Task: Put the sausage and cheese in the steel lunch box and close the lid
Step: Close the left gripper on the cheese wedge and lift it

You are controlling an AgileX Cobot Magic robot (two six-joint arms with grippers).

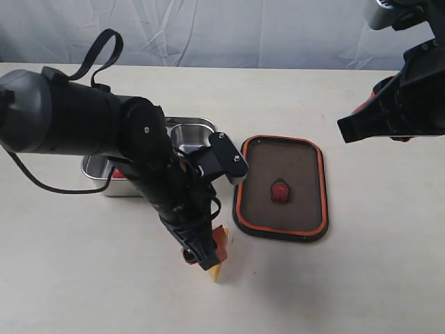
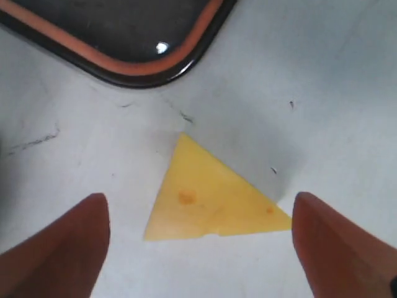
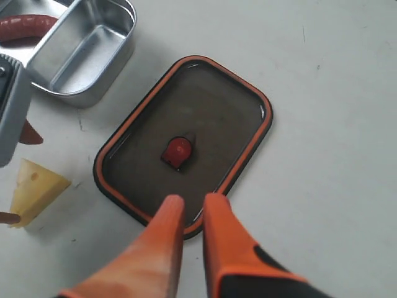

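Bare polished metal on the steel lunch box (image 3: 87, 56), smooth and mirror-bright. Dark translucent plastic for the lid (image 3: 211, 118), glossy, edged by a smooth orange rubbery seal rim (image 3: 140, 113); shiny red plastic on the valve tab (image 3: 177, 152). Glossy red plastic on the sausage (image 3: 25, 26). Matt, smooth yellow on the cheese (image 2: 211, 198), faintly flecked with orange. Pale, matt, lightly scuffed desk (image 3: 335, 93). Matt orange plastic on the fingers (image 2: 62, 248) of the left hand (image 2: 200, 205) and on the right hand (image 3: 192, 198). White creased cloth as backdrop (image 1: 243, 31).

Bright, even light covers the pale bench (image 1: 348, 278), with soft shadows. A small glare spot marks the lid (image 2: 124, 31). The near fingers (image 2: 62, 248) look blurred.
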